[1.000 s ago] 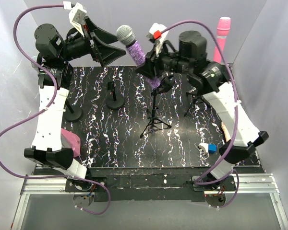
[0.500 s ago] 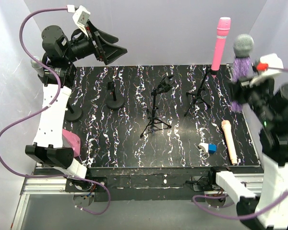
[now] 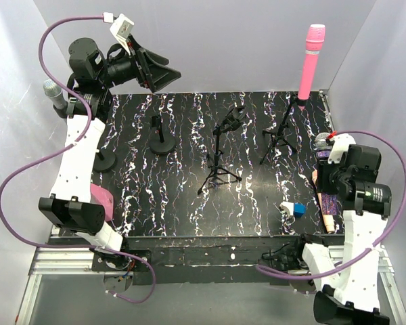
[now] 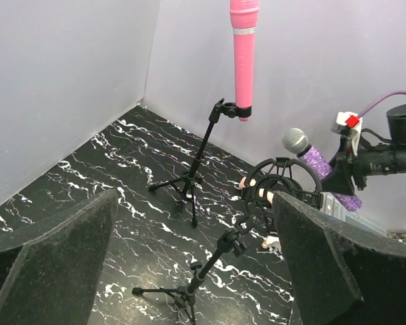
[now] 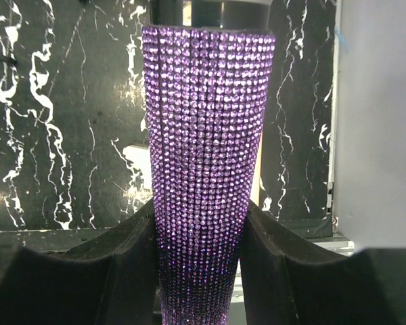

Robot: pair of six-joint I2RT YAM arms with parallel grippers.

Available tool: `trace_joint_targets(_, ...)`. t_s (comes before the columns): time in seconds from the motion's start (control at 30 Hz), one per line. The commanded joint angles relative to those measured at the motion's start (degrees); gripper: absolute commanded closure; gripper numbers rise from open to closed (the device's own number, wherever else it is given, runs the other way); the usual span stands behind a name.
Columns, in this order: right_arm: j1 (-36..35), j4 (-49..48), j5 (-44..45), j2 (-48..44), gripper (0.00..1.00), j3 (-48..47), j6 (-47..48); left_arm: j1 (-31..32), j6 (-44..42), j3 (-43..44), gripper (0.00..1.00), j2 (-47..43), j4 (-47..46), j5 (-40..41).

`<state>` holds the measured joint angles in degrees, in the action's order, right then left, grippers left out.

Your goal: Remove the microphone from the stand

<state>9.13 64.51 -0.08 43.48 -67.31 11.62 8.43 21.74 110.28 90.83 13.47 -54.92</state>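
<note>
Purple rhinestones mark the microphone [image 3: 323, 143]; from above we see it off its stand, gripped by the right tool [image 3: 327, 179] at the right edge of the desk [image 3: 176, 196], near a peach microphone [image 3: 329, 221]. The empty tripod stand [image 3: 218, 154] is mid-desk. The left tool [image 3: 157, 73] hangs high at the back left, jaws wide.

From the left wrist, we see its spread fingers [image 4: 54, 271] framing that stand and a pink microphone [image 4: 243, 61] clipped on another.

From the right wrist, both fingers [image 5: 125, 261] press the sparkly body.
</note>
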Motion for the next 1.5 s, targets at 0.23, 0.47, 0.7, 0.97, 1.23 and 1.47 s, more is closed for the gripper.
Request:
trace_joint_targets(0.23,3.79,-18.61,-3.88,8.45,0.99,15.35,10.45,-0.16,-3.28,-2.61,0.02,-4.08,4.01,2.71)
trace_joint_targets(0.47,3.79,-28.82,-4.41,17.06,0.99,20.55,12.37,-0.16,-3.98,-3.58,0.02,-4.96,4.89,2.62)
trace_joint_targets(0.7,4.06,-32.95,-3.09,24.01,0.95,26.17,17.82,-0.16,-4.95,-3.67,0.02,-5.13,5.51,3.06)
trace_joint_targets(0.97,4.15,-36.38,-0.98,25.68,0.67,29.87,18.97,-0.25,-5.48,-2.44,0.02,-4.17,6.3,3.5)
trace_joint_targets(1.23,4.15,-35.59,-0.72,25.07,0.33,30.04,16.86,-0.25,-3.81,-1.82,0.02,-3.03,5.43,3.94)
trace_joint_targets(1.47,4.15,-29.99,-1.77,23.41,0.27,25.66,14.14,-0.43,-4.77,-4.8,0.02,-2.93,4.37,-0.88)
